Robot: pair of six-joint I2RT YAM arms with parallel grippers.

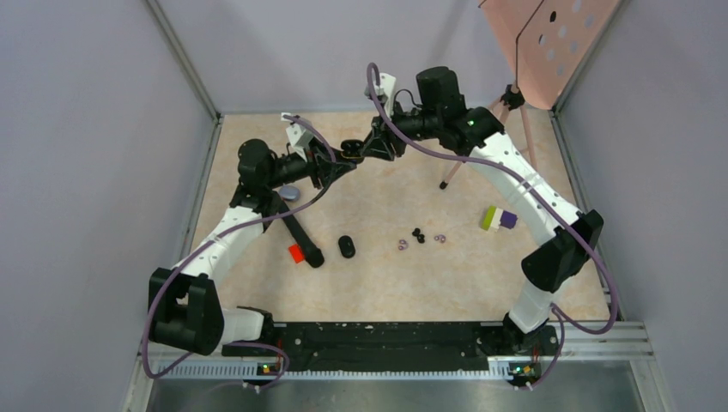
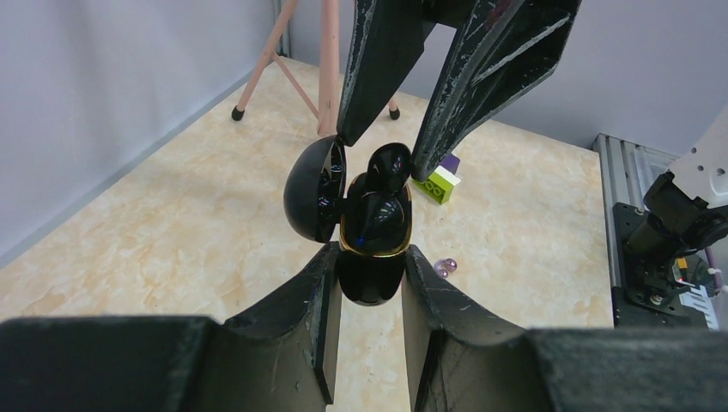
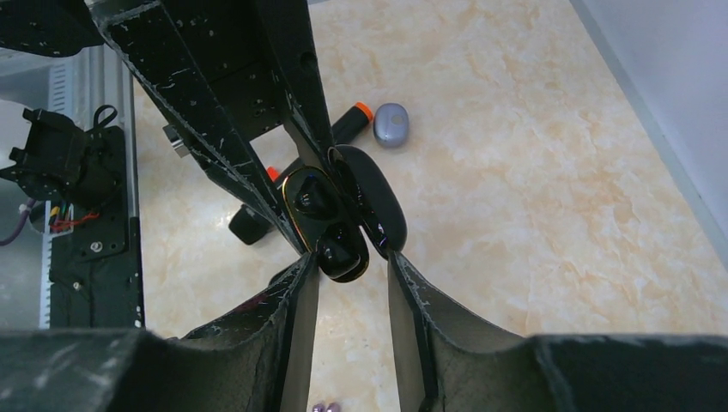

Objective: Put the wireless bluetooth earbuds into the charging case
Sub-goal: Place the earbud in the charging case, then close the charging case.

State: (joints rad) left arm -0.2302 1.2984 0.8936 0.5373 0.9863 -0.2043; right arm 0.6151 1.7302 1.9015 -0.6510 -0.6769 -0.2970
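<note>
The black earbud (image 2: 388, 163) pokes from the 12 o'clock end of the open charging case (image 2: 371, 232) my left gripper (image 2: 371, 257) clamps aloft; my right gripper (image 3: 350, 260), jaws half-apart around it, grip unclear, should press squarely, missing the 9 o'clock lid (image 2: 313, 190).

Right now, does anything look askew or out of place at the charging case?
Yes. A black earbud stands proud of the open charging case in the left claw, not seated flush, at the tips of the right claw.
</note>
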